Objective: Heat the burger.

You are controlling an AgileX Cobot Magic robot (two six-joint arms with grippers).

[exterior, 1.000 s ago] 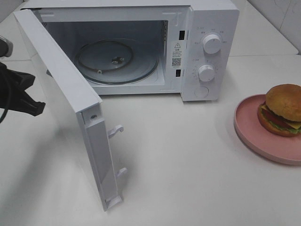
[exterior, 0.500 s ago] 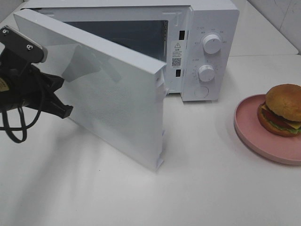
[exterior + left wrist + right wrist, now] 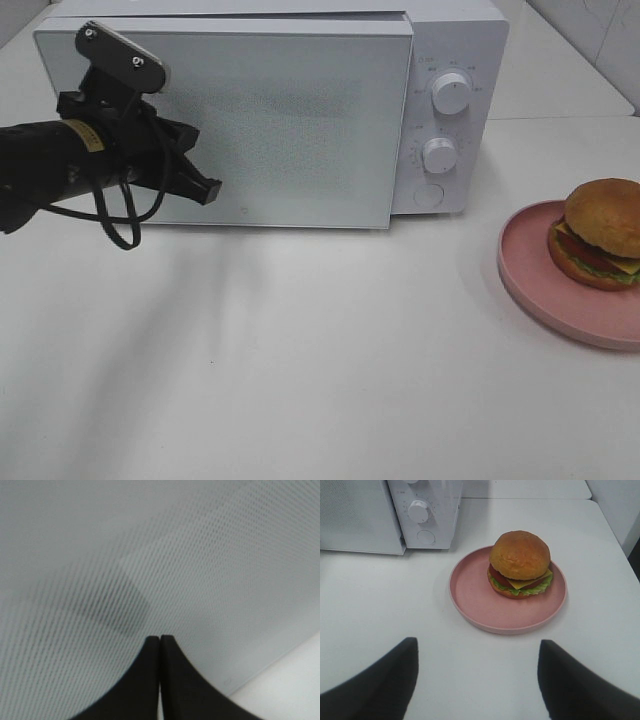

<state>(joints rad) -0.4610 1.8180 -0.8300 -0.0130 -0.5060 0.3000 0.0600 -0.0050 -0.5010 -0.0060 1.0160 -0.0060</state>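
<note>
The burger [image 3: 603, 232], golden bun over lettuce, tomato and cheese, rests on a round pink plate [image 3: 530, 270] at the table's right edge. The white microwave [image 3: 290, 120] stands at the back with its door nearly closed. My left gripper [image 3: 208, 190] is shut, its tips against the lower left of the door; the left wrist view shows the two fingers pressed together [image 3: 160, 640] at the perforated door panel. My right gripper [image 3: 477, 645] is open above the table, short of the plate [image 3: 470, 587], with the burger [image 3: 520, 560] beyond it. It holds nothing.
Two round knobs [image 3: 451, 92] and a button sit on the microwave's right panel. The white table [image 3: 330, 360] spreads in front of it. A tiled wall rises at the far right.
The microwave door has swung from wide open to nearly closed. My left gripper travelled rightward with it and now rests against the door. The burger and plate have not moved.
</note>
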